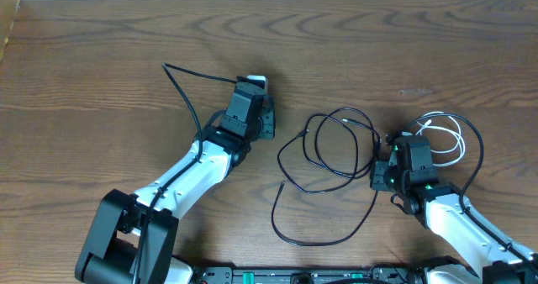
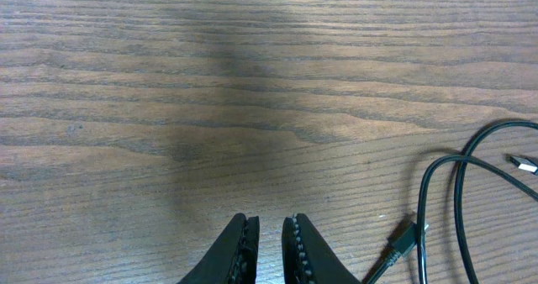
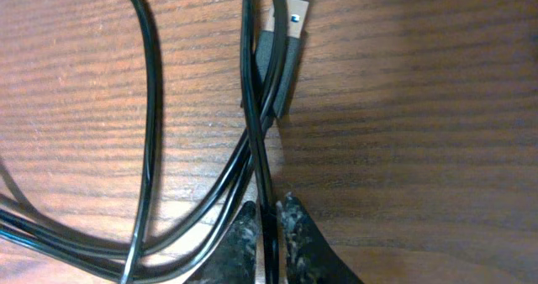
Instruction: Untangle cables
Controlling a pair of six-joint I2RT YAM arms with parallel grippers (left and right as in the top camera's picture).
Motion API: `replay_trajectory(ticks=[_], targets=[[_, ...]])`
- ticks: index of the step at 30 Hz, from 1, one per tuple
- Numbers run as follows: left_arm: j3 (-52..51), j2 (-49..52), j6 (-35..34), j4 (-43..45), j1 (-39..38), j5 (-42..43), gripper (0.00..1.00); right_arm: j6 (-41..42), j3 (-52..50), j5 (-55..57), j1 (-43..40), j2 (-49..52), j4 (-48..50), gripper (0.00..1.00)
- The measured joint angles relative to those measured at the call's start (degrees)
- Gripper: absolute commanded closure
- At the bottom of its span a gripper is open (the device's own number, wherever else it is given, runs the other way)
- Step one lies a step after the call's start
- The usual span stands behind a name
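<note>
**Right jaws pinch a black strand; left jaws empty**

The wooden tabletop (image 1: 101, 82) carries both cords. The black cable (image 3: 155, 107), the longer one, sprawls in loose overlapping loops across the middle, and one free end trails toward the near edge. One of its strands runs straight up between the right gripper (image 3: 269, 229) jaws, which are pressed onto it. Two other strands cross just beyond the tips.

The white cable (image 1: 461, 141) lies in a smaller coil on the right, far side of that gripper, ringed by a black loop.

The left gripper (image 2: 271, 246) sits left of the tangle. Its jaws are almost together around a thin slit, with nothing between them. Black strands lie to its right.

A black plug (image 3: 277, 57) with a metal tip rests beyond the right jaws, against the crossing strands.
</note>
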Motion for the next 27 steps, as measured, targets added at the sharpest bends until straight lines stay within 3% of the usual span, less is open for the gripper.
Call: replay_trajectory(ticks=[4,5,11,16,18,20,27], targets=[[0.0,0.0,0.0,0.0,0.0,0.0,0.83,-2.9,-1.5,0.2,0.3,-0.6,2.3,0.94],[0.0,0.0,0.0,0.0,0.0,0.0,0.83,-3.3,-1.8,0.2,0.3,-0.7,3.0,0.99],[0.0,0.0,0.0,0.0,0.0,0.0,0.83,-4.5,-2.6,0.2,0.3,-0.8,4.4,0.99],[0.0,0.0,0.0,0.0,0.0,0.0,0.83,-4.9,-2.8,0.0,0.3,-0.8,5.1,0.82],[0.0,0.0,0.0,0.0,0.0,0.0,0.83,-5.3,-2.9,-0.2,0.5,-0.8,5.5,0.86],[0.0,0.0,0.0,0.0,0.0,0.0,0.83,-5.6,-2.9,-0.2,0.5,-0.8,5.5,0.99],[0.0,0.0,0.0,0.0,0.0,1.4,0.83,-5.4,-3.4,-2.2,0.5,-0.7,6.7,0.99]])
